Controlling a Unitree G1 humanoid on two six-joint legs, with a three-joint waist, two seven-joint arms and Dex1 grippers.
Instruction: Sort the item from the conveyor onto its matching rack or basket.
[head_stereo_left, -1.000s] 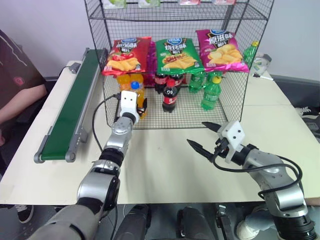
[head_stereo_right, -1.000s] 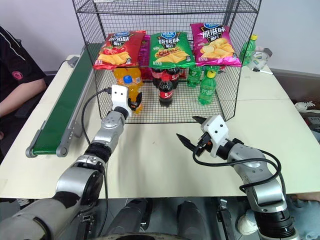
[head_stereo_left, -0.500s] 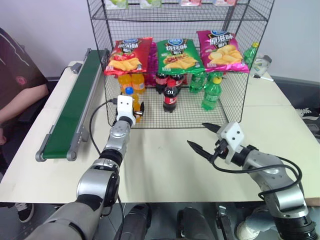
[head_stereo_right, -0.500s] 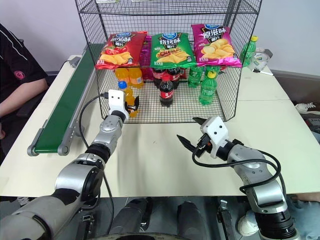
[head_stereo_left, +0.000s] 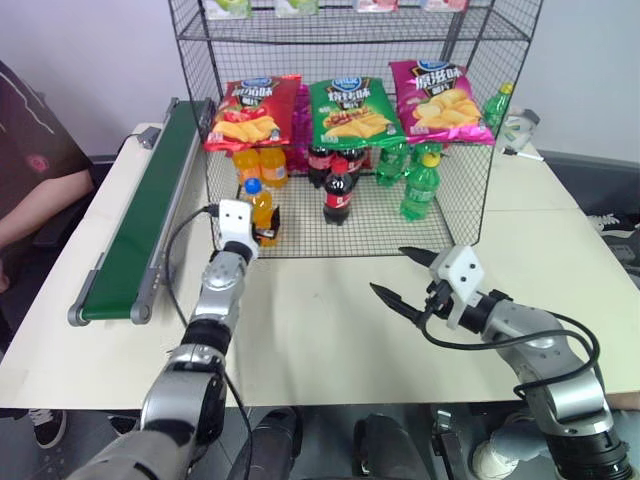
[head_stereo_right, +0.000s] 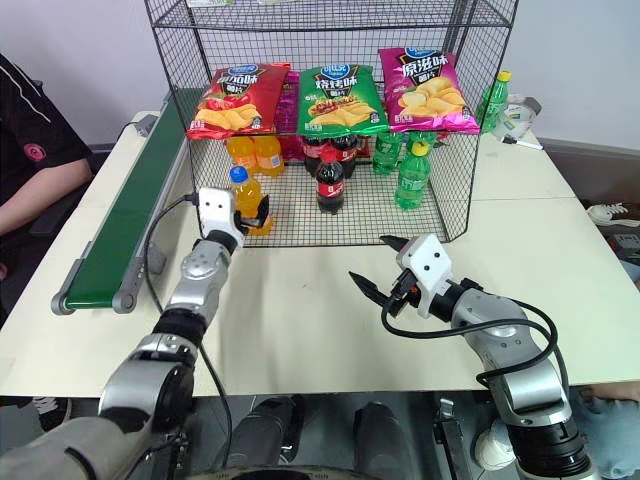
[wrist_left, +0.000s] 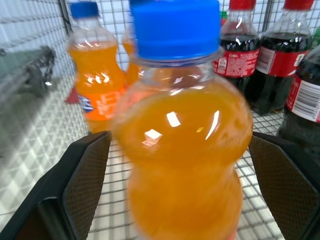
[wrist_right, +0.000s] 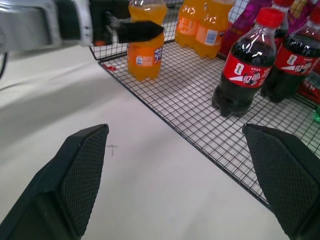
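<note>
left claw (head_stereo_right: 250, 213) released, drew back, wide | orange bottle (head_stereo_right: 244, 196) upright in rack (head_stereo_right: 330, 215) | right claw (head_stereo_right: 378, 266) wide

We see a glossy clear plastic orange soda bottle (wrist_left: 182, 150) on the black wire-mesh rack floor (head_stereo_left: 370, 225), between matt textured black pads (wrist_left: 87, 185).

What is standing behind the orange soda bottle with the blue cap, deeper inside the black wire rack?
Behind the orange soda bottle with the blue cap stand more orange soda bottles, with dark cola bottles beside them, on the black wire rack. The front bottle covers part of one orange bottle.
</note>
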